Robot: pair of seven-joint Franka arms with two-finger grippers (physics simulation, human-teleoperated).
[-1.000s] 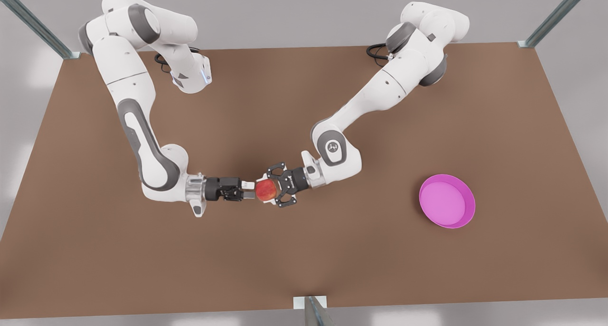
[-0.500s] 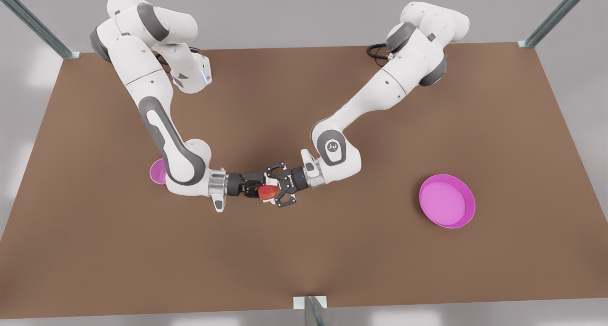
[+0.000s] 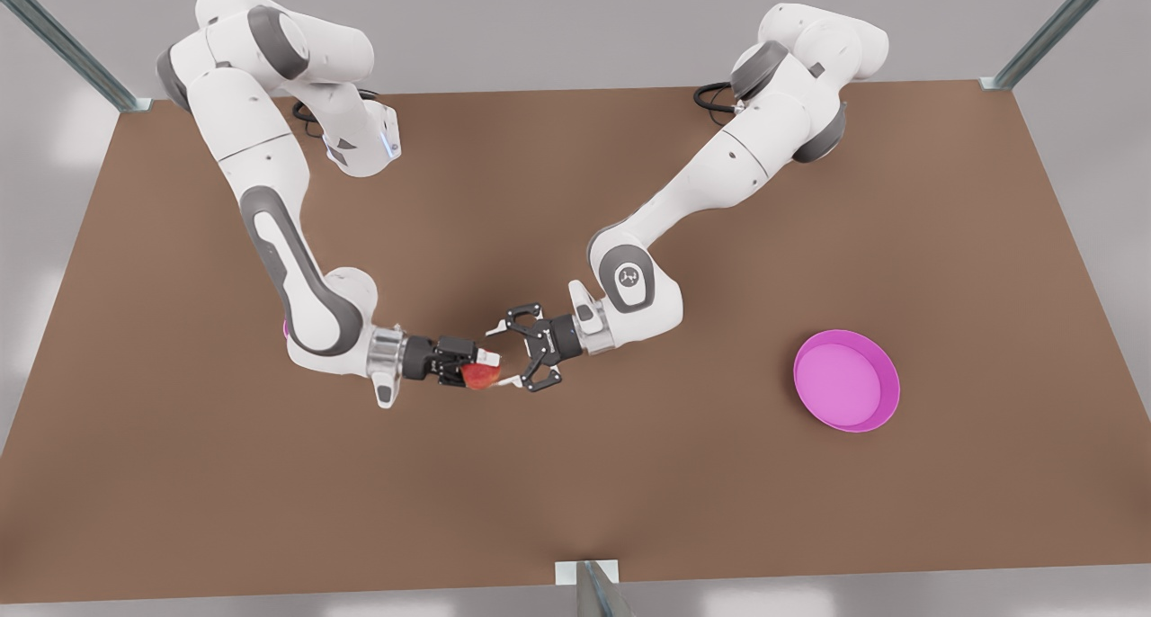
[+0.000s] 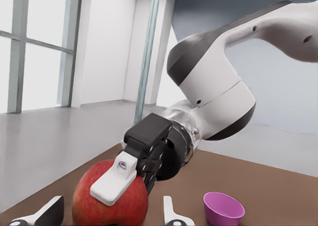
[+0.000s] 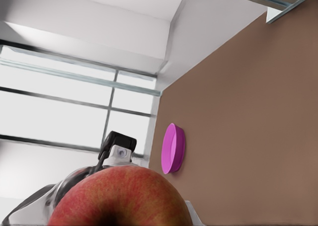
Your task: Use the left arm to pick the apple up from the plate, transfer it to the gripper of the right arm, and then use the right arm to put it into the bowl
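**Apple pulled clear of the left gripper, now carried by the right**

Drawn back toward the front view's left since half a second ago, the apple (image 3: 479, 378) has left the space between the left arm's fingers and now sits only in the right gripper (image 3: 481, 371). That gripper is clenched on the fruit: the left wrist view shows a white pad (image 4: 113, 182) pressed flat against its red skin. The apple is held in the air above the table (image 3: 629, 491), near the middle. It is round and glossy red with a yellowish blush.

The left gripper (image 3: 504, 358) hangs just beside the fruit, on the side toward the front view's right. Its black skeletal fingers are spread wide and touch nothing, whereas a moment ago they bracketed the apple. The left arm itself has barely shifted.

A round emblem (image 3: 632, 277) sits on the grey joint of the left arm; its mark cannot be read.

Behind the right arm's elbow, the deep pink-purple bowl (image 4: 223, 208) stands upright on the table and is more hidden in the front view than it was before. The shallow magenta plate (image 3: 886, 401) lies well apart toward the front view's right, unmoved. The tabletop is flat, matt brown.
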